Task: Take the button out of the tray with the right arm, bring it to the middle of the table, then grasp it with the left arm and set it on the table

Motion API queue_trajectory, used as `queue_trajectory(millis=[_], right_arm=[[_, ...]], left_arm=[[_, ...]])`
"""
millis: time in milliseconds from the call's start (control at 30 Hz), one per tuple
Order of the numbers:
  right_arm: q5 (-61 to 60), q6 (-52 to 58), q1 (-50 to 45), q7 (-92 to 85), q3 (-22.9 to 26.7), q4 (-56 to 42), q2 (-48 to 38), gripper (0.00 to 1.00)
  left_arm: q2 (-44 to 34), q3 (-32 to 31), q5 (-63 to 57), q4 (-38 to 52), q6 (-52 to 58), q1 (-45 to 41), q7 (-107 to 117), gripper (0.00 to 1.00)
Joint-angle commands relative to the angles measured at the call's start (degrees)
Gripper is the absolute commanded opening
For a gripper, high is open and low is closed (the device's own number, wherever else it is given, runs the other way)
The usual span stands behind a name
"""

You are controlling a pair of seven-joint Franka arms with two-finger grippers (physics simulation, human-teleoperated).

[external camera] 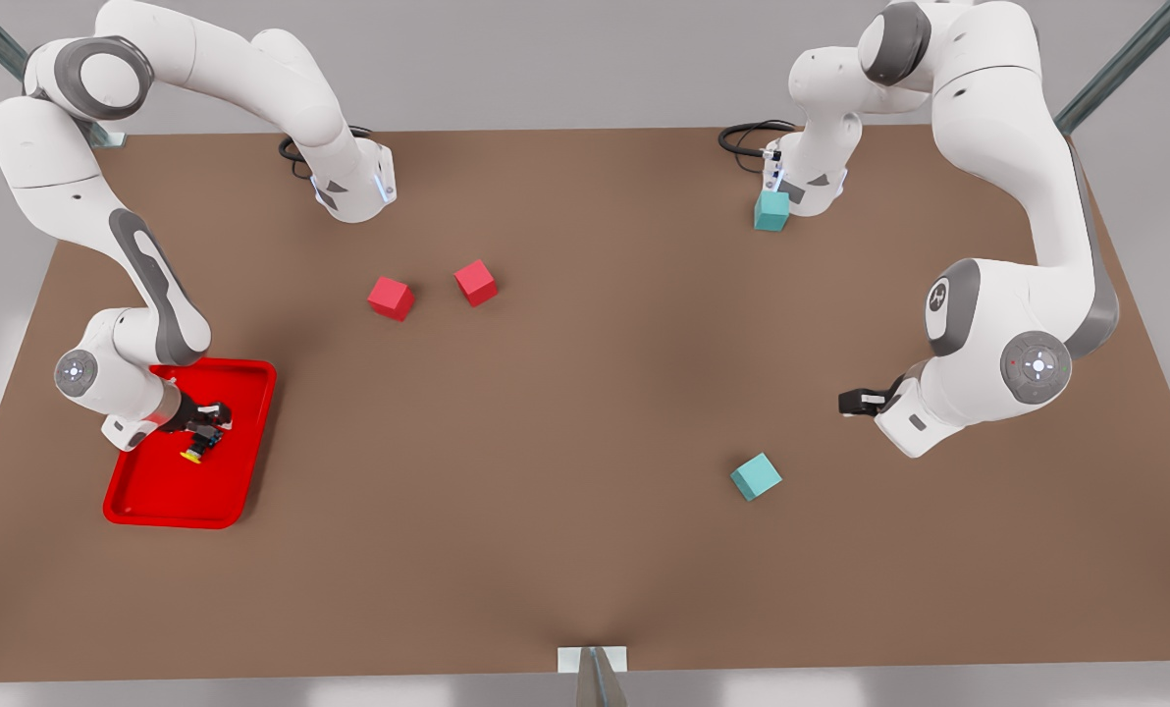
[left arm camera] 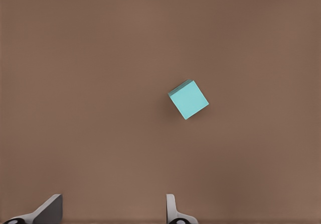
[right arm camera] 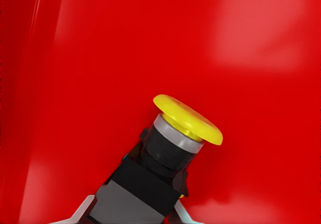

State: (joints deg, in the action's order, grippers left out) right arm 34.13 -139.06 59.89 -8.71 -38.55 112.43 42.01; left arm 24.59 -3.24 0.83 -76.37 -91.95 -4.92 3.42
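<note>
Over the tray on the front view's left, I have the right gripper down among the red walls, its fingers clamped on the dark body of the button. The yellow cap points away from the fingers, and the button sits at the gripper's tip over the tray floor, so I judge the pick-up is made and the carry to the middle is next. Further right, two red cubes lie on the brown table, well off that path. A teal cube rests near the left gripper, which waits well above bare tabletop with fingers apart. Another teal cube sits by that arm's base, and grey walls surround the table.
</note>
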Motion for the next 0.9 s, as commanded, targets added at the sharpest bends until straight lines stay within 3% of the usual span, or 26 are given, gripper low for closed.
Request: queue_trajectory(millis=[0,300,567,867], right_arm=[[0.15,0.01,-0.12,1.32,-0.03,-0.02,-0.44,0.62],[0.15,0.01,-0.47,1.76,-0.03,-0.02,-0.70,0.58],[0.15,0.10,-0.56,1.76,-0.03,-0.11,-0.79,0.49],[-0.12,1.33,-1.53,11.43,-0.21,-0.19,-1.93,0.49]], left_arm=[[-0.07,-0.01,-0.04,0.00,0.01,0.00,0.10,1.00],[-0.07,-0.01,-0.04,0.00,0.10,-0.09,0.10,1.00],[-0.25,-0.01,-0.04,0.08,0.10,-0.09,0.10,1.00],[-0.42,-0.01,-0.04,0.08,0.19,-0.61,1.94,1.00]])
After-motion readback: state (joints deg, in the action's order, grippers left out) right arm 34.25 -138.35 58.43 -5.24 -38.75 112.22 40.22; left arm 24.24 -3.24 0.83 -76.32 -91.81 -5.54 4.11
